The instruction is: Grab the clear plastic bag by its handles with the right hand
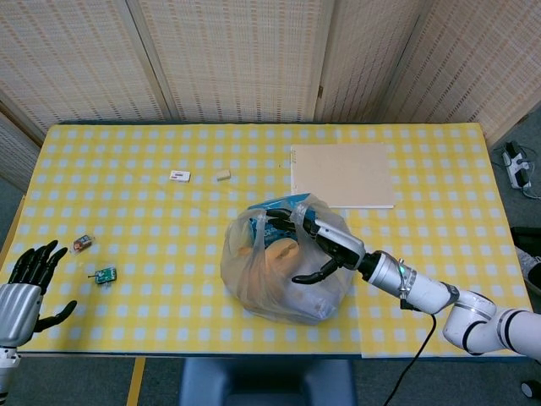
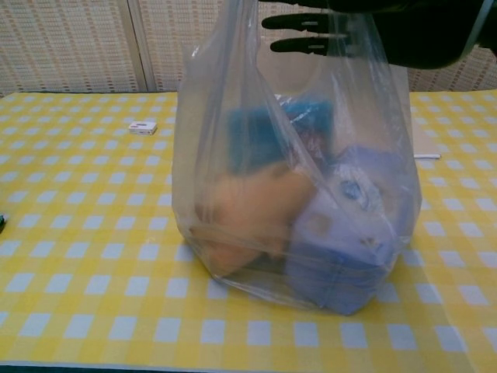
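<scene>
- Head view puts the clear plastic bag (image 1: 283, 271) at lower centre of the frame, standing on the yellow checked worktop (image 1: 152, 220); its long axis runs straight up, handles (image 2: 342, 47) at the top in the chest view.
- One right robot hand (image 1: 317, 245) sits right at the bag's top, reaching in from the lower right. Its dark fingers (image 2: 303, 35) lie level among the handle plastic with the thumb apart below, so I judge it not yet closed on the handles.
- That hand is far nearer; the one left robot hand (image 1: 30, 283) is spread and holds nothing at the lower left edge, well apart from the bag.
- Around the bag: one pale board (image 1: 342, 173) just above it, two small pale items (image 1: 200, 176) at upper centre-left, two small items (image 1: 93, 260) near the left hand.
</scene>
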### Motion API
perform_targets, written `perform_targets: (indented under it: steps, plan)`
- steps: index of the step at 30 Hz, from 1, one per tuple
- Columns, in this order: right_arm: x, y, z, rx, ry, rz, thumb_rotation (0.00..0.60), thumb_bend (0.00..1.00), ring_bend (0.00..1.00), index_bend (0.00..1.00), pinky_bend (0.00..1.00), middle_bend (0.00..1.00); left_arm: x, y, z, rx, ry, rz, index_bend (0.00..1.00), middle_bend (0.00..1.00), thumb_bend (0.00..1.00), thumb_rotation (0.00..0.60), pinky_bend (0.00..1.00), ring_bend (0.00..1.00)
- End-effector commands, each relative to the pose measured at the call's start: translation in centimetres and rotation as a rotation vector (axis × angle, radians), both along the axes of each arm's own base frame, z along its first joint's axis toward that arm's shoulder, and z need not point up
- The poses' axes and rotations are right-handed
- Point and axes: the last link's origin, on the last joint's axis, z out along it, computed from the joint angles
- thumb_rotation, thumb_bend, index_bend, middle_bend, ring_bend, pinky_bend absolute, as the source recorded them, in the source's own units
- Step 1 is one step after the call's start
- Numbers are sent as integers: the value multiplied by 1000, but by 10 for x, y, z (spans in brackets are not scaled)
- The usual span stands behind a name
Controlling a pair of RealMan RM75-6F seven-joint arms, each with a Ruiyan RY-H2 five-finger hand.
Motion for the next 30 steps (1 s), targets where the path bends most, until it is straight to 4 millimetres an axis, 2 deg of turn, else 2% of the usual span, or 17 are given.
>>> perform_targets:
  steps: [1, 8, 20, 30]
  plan:
    - [4, -1, -2, 8, 7, 14, 600, 239, 37, 0, 0, 0, 0, 0, 1, 7, -3, 1, 0, 0, 278, 600, 0, 0]
    - [12, 0, -7, 21, 23, 37, 600, 240, 35, 0, 0, 0, -1, 0, 2, 6, -6, 3, 0, 0, 278, 600, 0, 0]
    - [9, 13, -7, 30, 35, 80, 600, 239, 36, 0, 0, 0, -1, 0, 3, 9, -8, 5, 0, 0, 278, 600, 0, 0]
    - [-6, 18, 0, -34, 55, 81, 600, 239, 36, 0, 0, 0, -1, 1, 3, 10, -6, 8, 0, 0, 279, 600, 0, 0]
